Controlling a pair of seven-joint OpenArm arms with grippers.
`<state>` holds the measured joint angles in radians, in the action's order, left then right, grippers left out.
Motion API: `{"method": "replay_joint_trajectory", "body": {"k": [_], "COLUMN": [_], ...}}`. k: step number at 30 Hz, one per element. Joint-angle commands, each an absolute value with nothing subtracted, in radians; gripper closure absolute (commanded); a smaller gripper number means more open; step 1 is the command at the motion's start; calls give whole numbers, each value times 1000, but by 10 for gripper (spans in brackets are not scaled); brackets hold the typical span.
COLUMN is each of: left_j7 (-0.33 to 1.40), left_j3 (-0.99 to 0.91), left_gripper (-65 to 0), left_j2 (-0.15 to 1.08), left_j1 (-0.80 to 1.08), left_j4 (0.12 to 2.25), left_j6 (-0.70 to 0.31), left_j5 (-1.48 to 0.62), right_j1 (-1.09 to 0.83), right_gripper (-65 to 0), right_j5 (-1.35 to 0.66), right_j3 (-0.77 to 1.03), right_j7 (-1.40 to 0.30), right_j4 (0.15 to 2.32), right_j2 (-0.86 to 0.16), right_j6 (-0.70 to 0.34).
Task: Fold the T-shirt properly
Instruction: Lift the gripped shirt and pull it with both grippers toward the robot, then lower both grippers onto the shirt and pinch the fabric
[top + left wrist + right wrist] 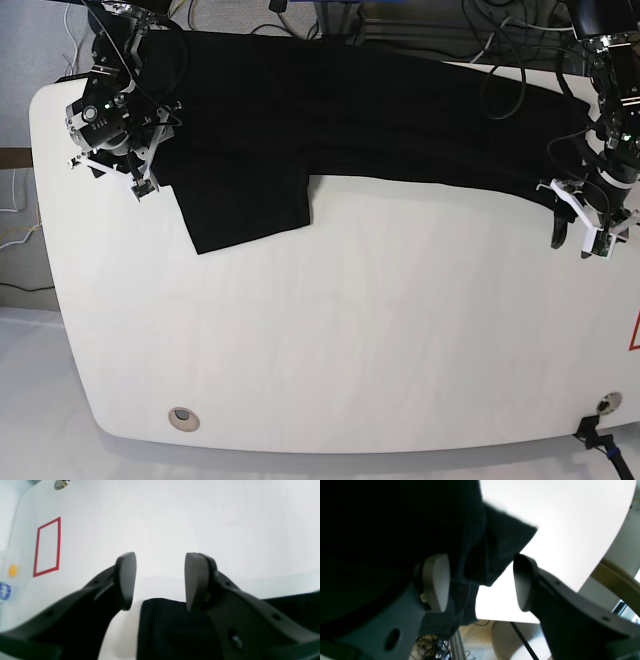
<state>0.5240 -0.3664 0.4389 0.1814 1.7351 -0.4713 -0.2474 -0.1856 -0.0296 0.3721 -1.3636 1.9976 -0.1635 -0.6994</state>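
The black T-shirt lies spread along the white bench's 12 o'clock edge, long axis 9-to-3. Right pincer hangs wide at the sleeve corner at 10 o'clock; left pincer wide, empty, at the 3 o'clock hem.

A lab: white table with red tape outline and cables.
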Motion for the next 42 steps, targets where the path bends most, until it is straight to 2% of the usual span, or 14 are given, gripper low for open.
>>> {"method": "replay_joint_trajectory", "body": {"k": [1, 7, 12, 14, 16, 19, 22, 34, 42], "left_j7": [499, 501, 501, 501, 501, 501, 501, 501, 498], "left_j3": [-372, -262, -188, -186, -185, -185, -186, -185, -183], "left_gripper": [-290, -290, -287, -242, -154, -10, 0, 0, 0], "left_j2": [453, 432, 360, 337, 326, 315, 317, 315, 315], "left_j1": [171, 189, 199, 216, 232, 257, 300, 467, 458], "left_j4": [1748, 1755, 1808, 1824, 1837, 1848, 1848, 1842, 1722], "left_j6": [-466, -466, -466, -466, -466, -466, -466, -466, -466], "left_j5": [-260, -263, -257, -257, -257, -260, -262, -257, -257], "right_j1": [-165, -42, 31, 28, -5, -65, -125, -257, -255], "right_gripper": [-385, -385, -383, -377, -324, -177, -6, 0, 0], "right_j5": [-25, -33, -145, -176, -197, -262, -318, -323, -323], "right_j3": [377, 380, 450, 461, 461, 458, 458, 458, 456], "right_j7": [-1354, -1349, -1349, -1349, -1349, -1349, -1349, -1349, -1227], "right_j4": [2017, 2012, 1989, 1988, 1986, 1986, 1985, 1968, 1724], "right_j2": [-177, -143, -97, -74, -59, -58, -58, -65, -128], "right_j6": [-698, -698, -698, -698, -698, -698, -698, -698, -698]}}
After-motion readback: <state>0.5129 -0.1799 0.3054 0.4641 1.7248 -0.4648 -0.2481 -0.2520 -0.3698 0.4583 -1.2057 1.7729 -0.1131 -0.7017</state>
